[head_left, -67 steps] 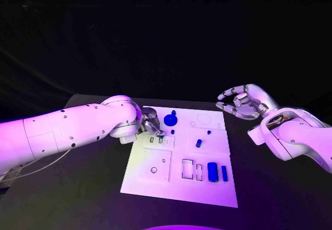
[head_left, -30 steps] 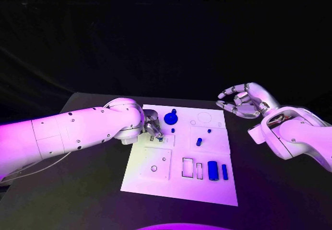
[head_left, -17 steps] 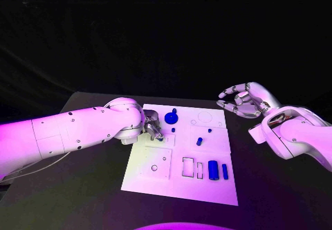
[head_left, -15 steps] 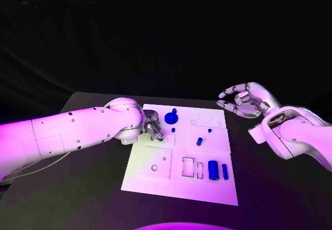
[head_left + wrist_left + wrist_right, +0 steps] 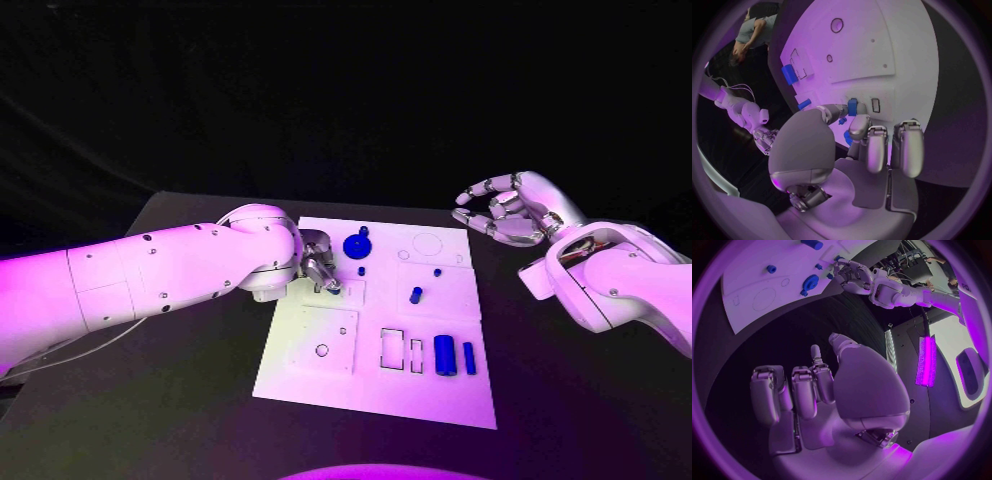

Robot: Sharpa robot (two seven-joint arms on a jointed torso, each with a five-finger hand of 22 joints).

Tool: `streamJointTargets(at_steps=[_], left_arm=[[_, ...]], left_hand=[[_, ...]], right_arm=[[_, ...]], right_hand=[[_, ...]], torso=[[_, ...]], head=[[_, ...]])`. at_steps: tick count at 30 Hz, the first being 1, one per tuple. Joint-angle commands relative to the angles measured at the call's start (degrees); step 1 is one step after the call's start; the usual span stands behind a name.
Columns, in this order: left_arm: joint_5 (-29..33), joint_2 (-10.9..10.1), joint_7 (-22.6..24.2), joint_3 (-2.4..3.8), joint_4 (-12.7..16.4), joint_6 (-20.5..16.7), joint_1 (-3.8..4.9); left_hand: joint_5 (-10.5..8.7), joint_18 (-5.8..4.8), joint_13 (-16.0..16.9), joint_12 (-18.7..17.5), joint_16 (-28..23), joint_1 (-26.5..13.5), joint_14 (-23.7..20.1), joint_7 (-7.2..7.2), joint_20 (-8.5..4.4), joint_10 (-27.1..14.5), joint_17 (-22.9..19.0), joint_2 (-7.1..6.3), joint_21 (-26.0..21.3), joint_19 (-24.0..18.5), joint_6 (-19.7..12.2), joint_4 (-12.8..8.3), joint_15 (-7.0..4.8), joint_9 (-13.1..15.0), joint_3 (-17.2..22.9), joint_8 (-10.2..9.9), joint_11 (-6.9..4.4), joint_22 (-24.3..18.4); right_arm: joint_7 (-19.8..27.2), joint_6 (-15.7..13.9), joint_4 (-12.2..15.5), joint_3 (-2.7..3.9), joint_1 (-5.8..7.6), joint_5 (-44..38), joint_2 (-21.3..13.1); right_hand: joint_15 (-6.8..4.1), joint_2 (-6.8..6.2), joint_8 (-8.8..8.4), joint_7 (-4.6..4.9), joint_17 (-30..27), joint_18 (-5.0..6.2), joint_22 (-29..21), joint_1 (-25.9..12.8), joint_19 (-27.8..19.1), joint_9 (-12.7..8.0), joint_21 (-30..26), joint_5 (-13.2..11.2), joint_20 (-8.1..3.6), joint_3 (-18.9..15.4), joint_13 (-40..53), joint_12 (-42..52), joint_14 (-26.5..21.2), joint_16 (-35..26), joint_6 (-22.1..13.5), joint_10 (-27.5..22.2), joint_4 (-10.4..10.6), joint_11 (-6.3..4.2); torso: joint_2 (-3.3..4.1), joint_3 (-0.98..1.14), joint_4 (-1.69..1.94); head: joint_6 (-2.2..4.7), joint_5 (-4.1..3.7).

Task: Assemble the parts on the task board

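So the left hand (image 5: pixel 317 268) sits on the board (image 5: pixel 378 400) around its 10 o'clock corner, pinching a small blue part (image 5: pixel 852 106) between thumb and a fingertip, right by a little slot (image 5: pixel 876 105). The right hand (image 5: pixel 500 213) hangs off the board at about 2 o'clock, holding nothing, fingers loosely curled and apart. Two blue bars (image 5: pixel 444 356) lie near 5 o'clock and a round blue piece (image 5: pixel 355 248) near 12.
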Motion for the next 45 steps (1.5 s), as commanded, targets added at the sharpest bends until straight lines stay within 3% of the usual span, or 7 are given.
streamJointTargets(at_steps=[1, 13, 35, 45], left_arm=[[-0.2, 0.1, 0.0, -0.03, 0.1, 1.0, -0.06], [-0.1, 0.2, -0.3, -0.05, 0.0, 1.1, -0.08], [0.2, 0.5, -0.5, -0.05, -0.6, 1.0, -0.08], [0.3, 0.9, -0.6, -0.08, -1.1, 1.4, -0.15]], left_hand=[[0.02, -0.97, 0.1, 0.4, 0.2, 0.0, 6.0, -0.62, -0.47, 0.6, 15.1, 0.59, 0.3, 1.3, 0.5, -9.2, -0.43, 0.6, 8.8, 0.2, -0.13, 5.5], [-0.41, -0.89, 1.2, 1.4, 0.2, -3.2, 6.0, -1.90, -1.10, 1.6, 15.1, 0.87, 0.0, 1.1, 1.9, -7.0, -1.25, 0.5, 4.8, -0.1, -1.08, 5.1], [-0.73, -0.94, 2.0, 2.0, 0.2, -6.4, 6.0, -2.23, -1.41, 2.0, 15.1, 1.40, 0.0, 1.3, 3.4, -3.8, -1.55, 0.1, 1.1, -0.6, -1.38, 5.3], [-0.96, -1.00, 2.5, 2.4, 0.2, -8.3, 6.0, -2.28, -1.44, 2.2, 15.1, 1.42, 0.1, 1.5, 4.1, -1.4, -1.59, 0.1, -3.0, -0.8, -1.42, 5.6]], right_arm=[[0.2, 0.2, 0.1, 0.00, -0.04, -0.6, 0.0], [0.2, 0.1, 0.1, 0.00, -0.04, -0.6, 0.0], [0.2, -0.1, 0.2, 0.00, -0.04, -0.6, -0.1], [0.2, -0.1, 0.3, 0.00, -0.04, -0.6, -0.2]], right_hand=[[-0.30, -0.06, 0.35, -0.28, 12.6, 0.88, 12.1, -0.6, 2.7, 0.1, -0.4, 0.3, -0.39, 0.0, 6.7, -0.2, 5.5, -0.2, 0.2, 0.0, 0.3, -0.33], [-0.30, -0.06, 0.35, -0.28, 12.6, 0.88, 12.1, -0.6, 2.7, 0.1, -0.4, 0.3, -0.39, 0.0, 6.7, -0.2, 5.5, -0.2, 0.2, 0.0, 0.3, -0.33], [-0.31, 0.00, 0.42, -0.30, 12.4, 0.90, 12.1, -0.8, 2.7, 0.1, -0.5, 0.4, -0.40, 0.0, 6.7, -0.2, 5.4, -0.3, 0.2, 0.0, 0.3, -0.35], [-0.32, -0.01, 0.44, -0.30, 12.4, 0.92, 12.0, -0.9, 2.6, 0.1, -0.5, 0.4, -0.41, 0.0, 6.7, -0.2, 5.4, -0.3, 0.2, -0.1, 0.4, -0.35]], torso=[[0.00, 0.01, -0.03], [0.03, 0.00, -0.03], [0.06, -0.02, -0.06], [0.09, 0.01, -0.11]], head=[[-0.02, 0.06], [-0.06, 0.04], [-0.44, -0.05], [-0.62, -0.28]])
